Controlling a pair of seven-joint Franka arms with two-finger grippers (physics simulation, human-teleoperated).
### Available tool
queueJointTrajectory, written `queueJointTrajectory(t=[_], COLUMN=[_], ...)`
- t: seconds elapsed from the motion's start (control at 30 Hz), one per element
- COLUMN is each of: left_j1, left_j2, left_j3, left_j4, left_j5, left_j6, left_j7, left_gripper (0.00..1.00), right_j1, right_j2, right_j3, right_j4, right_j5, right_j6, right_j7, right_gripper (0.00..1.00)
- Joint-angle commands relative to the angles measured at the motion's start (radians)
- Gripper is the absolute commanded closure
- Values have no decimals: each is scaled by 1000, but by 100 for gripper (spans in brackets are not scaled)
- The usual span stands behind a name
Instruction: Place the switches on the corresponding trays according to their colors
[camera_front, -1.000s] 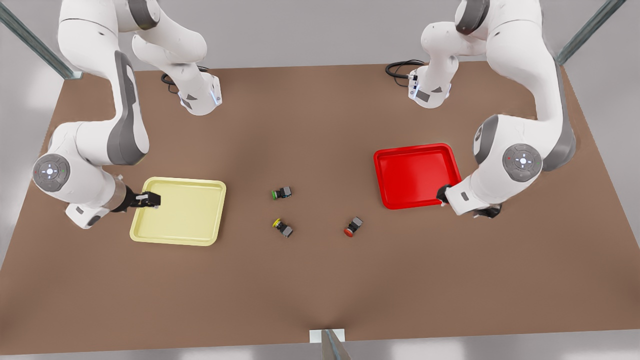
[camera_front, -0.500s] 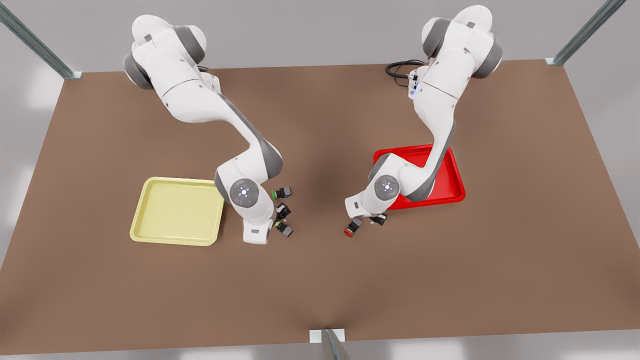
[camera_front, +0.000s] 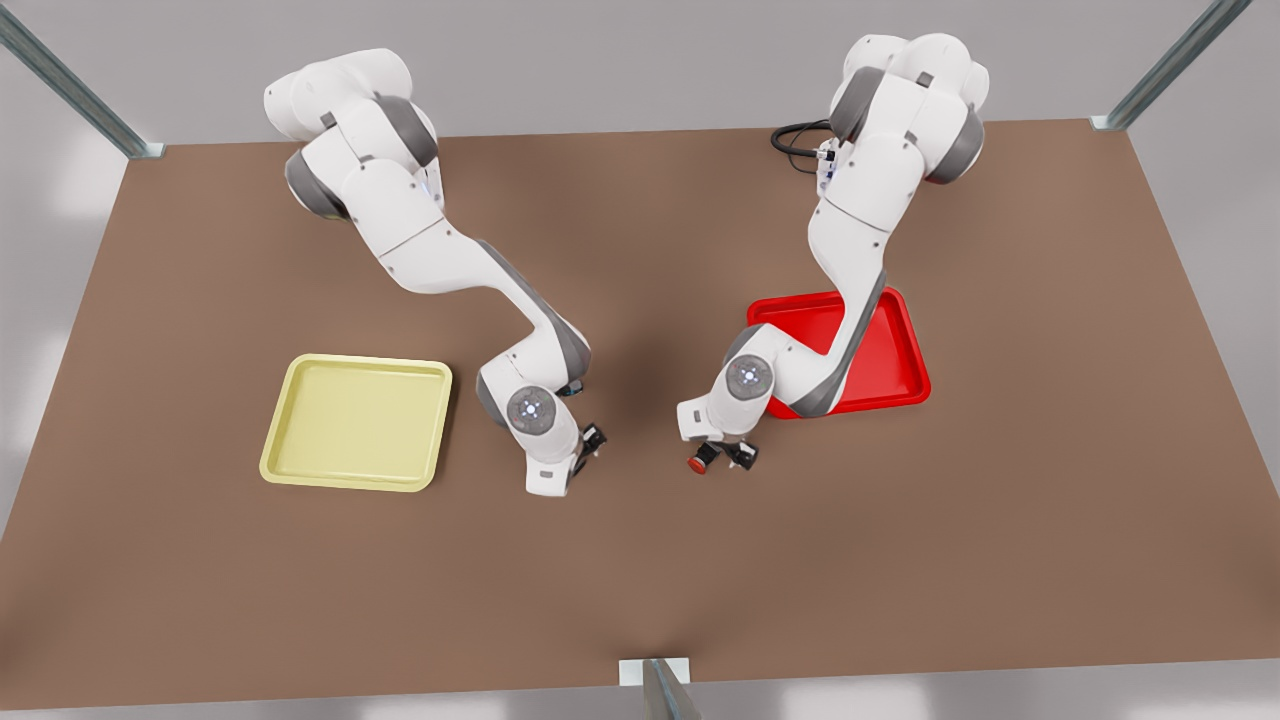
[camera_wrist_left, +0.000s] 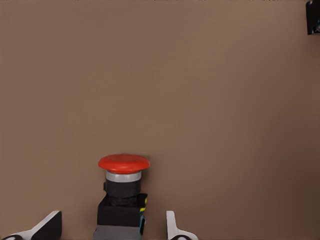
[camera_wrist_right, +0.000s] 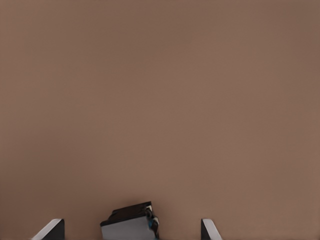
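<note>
Switch with a round red cap (camera_wrist_left: 123, 163), silver collar and dark grey blocky body lies on the brown worktop (camera_front: 640, 560) between the left hand's (camera_wrist_left: 112, 227) spread fingers, ungripped. Right hand (camera_wrist_right: 131, 229) likewise open, straddling a dark grey switch body (camera_wrist_right: 129, 223).

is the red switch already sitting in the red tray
No, the red switch lies on the table, outside the red tray, between the left gripper's open fingers.

**Surface and Material Findings**

Flat brown table (camera_front: 640, 560): matt, smooth, faintly fibrous like board. Bright red rounded-corner tray (camera_front: 905, 365): glossy plastic look. Pale yellow rounded-corner tray (camera_front: 350, 420): smooth satin finish. Red-capped push-button switch (camera_wrist_left: 123, 192): matt red cap, metallic silver collar, dark grey plastic-looking body. White arm casings (camera_front: 430, 260): smooth, semi-gloss.
</note>
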Motion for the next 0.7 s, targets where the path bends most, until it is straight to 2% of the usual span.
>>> queueJointTrajectory(t=[0.0,0.07,0.1,0.13,0.2,0.23,0.27,0.37,0.43,0.67], left_j1=[0,0,0,0,0,0,0,0,0,0], left_j2=[5,12,12,12,10,10,10,10,8,8], left_j3=[0,0,0,0,0,0,0,0,0,0], left_j4=[2,6,6,6,6,6,6,5,6,6], left_j5=[7,7,7,4,3,3,1,1,1,0], left_j6=[2,9,8,8,8,8,8,8,6,6], left_j7=[0,0,-2,-3,-5,-5,-6,-8,-9,-15], left_gripper=[0,0,5,15,27,28,30,33,35,40], right_j1=[0,1,3,4,7,7,7,9,9,7], right_j2=[0,5,9,14,23,23,25,28,28,20], right_j3=[-2,-4,-4,-4,-4,-4,-4,-4,-4,-4], right_j4=[0,1,1,1,0,0,0,0,-3,-19], right_j5=[1,12,12,12,3,3,3,4,8,0], right_j6=[0,0,1,1,14,14,14,15,14,1], right_j7=[-1,8,8,10,7,8,8,10,8,-36], right_gripper=[0,0,0,0,9,11,19,21,31,31])
